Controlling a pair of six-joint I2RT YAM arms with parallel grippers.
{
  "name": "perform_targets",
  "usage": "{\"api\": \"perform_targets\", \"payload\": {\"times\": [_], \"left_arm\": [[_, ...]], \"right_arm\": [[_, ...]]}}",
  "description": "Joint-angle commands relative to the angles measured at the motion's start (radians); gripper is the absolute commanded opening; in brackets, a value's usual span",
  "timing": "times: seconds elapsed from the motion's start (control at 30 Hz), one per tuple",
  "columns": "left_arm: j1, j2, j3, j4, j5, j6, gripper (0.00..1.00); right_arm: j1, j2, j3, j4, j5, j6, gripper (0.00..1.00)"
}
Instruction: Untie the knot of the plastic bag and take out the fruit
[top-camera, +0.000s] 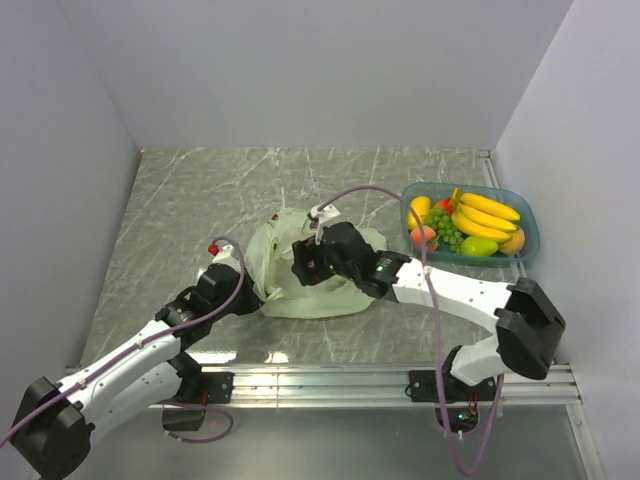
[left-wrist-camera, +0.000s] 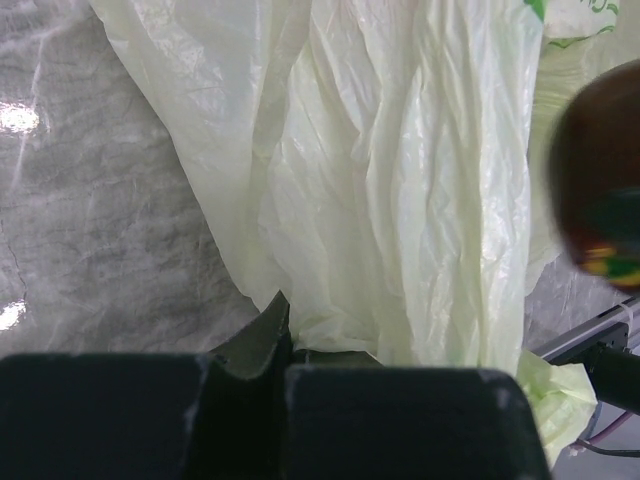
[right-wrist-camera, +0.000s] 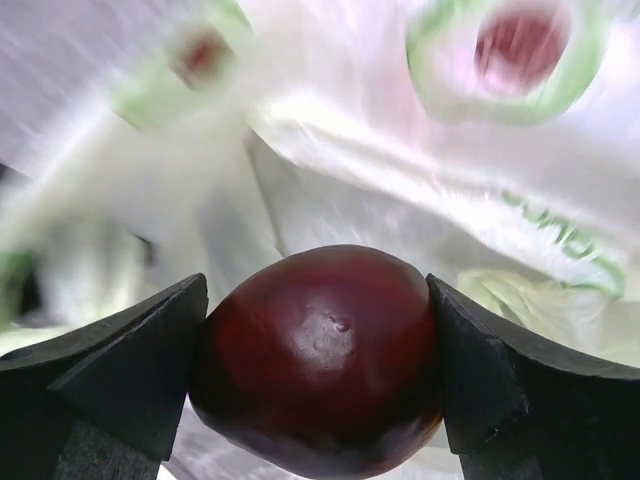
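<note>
The pale green plastic bag lies crumpled mid-table; it fills the left wrist view. No knot shows. My left gripper is shut on the bag's lower left edge, with plastic pinched between its jaws. My right gripper is over the bag and is shut on the dark purple round fruit, which sits between both fingers just above the plastic. That fruit shows blurred in the left wrist view. Bananas, green grapes and a red fruit lie in the blue tray.
The tray at the right also holds a yellow mango, a peach and a green fruit. Grey walls close in the table at left, back and right. A metal rail runs along the near edge.
</note>
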Motion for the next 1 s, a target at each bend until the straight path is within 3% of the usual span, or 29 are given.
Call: {"api": "perform_targets", "payload": {"times": [0.0,0.17,0.43,0.67,0.77,0.87,0.9,0.97], "left_arm": [[-0.004,-0.014,-0.008,0.011,0.013,-0.006,0.01],[-0.005,-0.028,-0.010,0.004,0.013,-0.009,0.01],[-0.005,-0.046,-0.010,-0.009,0.006,-0.006,0.01],[-0.005,-0.057,-0.011,-0.012,0.004,-0.004,0.01],[-0.005,-0.059,-0.008,-0.013,0.003,-0.001,0.01],[-0.005,-0.062,-0.005,-0.016,0.001,0.000,0.01],[-0.005,-0.062,-0.004,-0.019,0.001,0.002,0.01],[-0.005,-0.063,-0.002,-0.024,-0.002,0.000,0.01]], "right_arm": [[0.000,-0.081,0.045,0.093,0.065,-0.015,0.36],[-0.041,-0.171,0.051,0.058,0.229,-0.032,0.37],[-0.451,-0.346,-0.062,-0.079,0.381,0.000,0.38],[-0.763,-0.354,-0.124,-0.123,0.325,0.047,0.42],[-0.837,-0.317,-0.122,-0.125,0.328,0.072,0.54],[-0.900,-0.273,-0.105,-0.123,0.302,0.080,0.73],[-0.909,-0.247,-0.088,-0.129,0.285,0.078,0.85],[-0.922,-0.223,-0.065,-0.145,0.278,0.066,0.94]]}}
